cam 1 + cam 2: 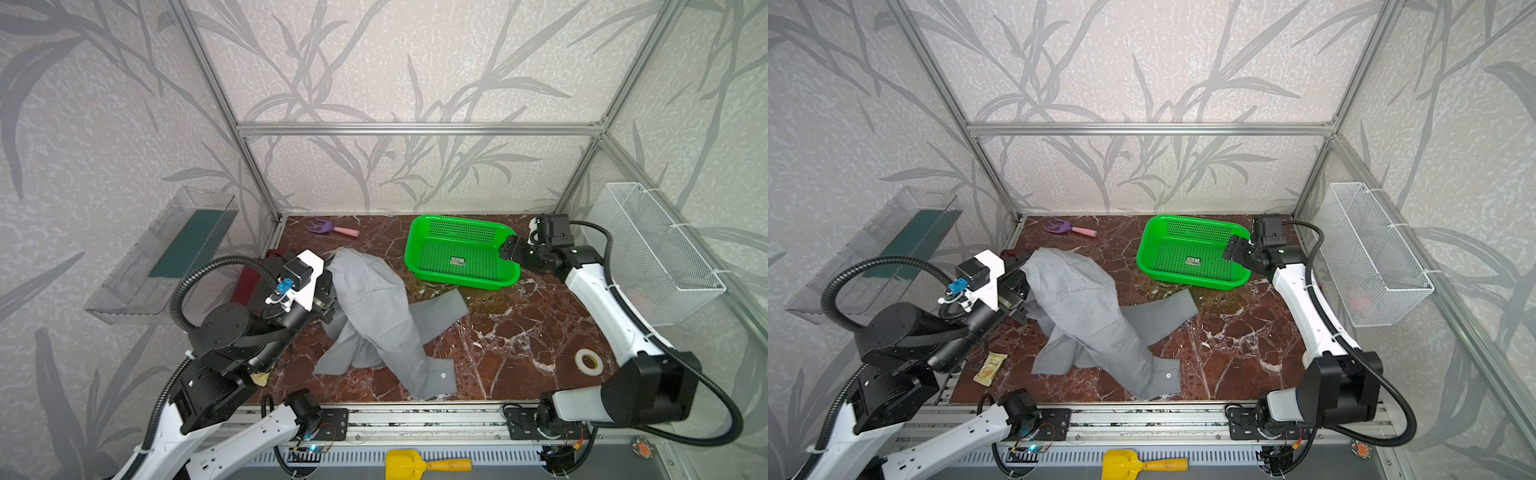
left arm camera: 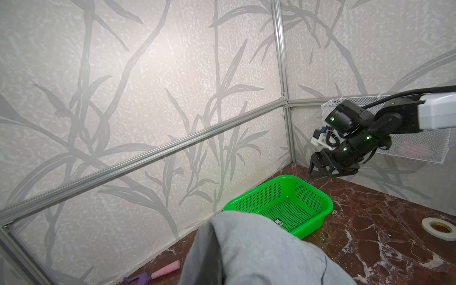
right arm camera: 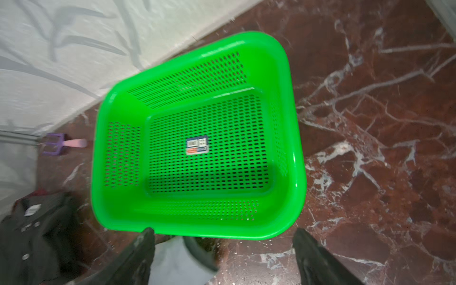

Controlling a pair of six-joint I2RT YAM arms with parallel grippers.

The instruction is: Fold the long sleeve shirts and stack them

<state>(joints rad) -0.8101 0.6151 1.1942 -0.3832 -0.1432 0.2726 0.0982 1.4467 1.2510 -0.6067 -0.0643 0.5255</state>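
The left gripper (image 1: pixel 331 291) is clamped on a bunched fold of the light grey shirt (image 1: pixel 374 316), with its jaws buried in the cloth. From them the shirt drapes down and spreads across the marble table (image 1: pixel 519 332). The left wrist is raised and its forearm reaches in high. Behind that arm lie the dark grey shirt (image 1: pixel 272 264) and the maroon shirt (image 1: pixel 245 286). The right gripper (image 3: pixel 222 249) stands wide apart and empty. The green basket (image 3: pixel 98 172) sits just ahead of its fingertips (image 3: pixel 145 246), and the right arm is stretched far forward.
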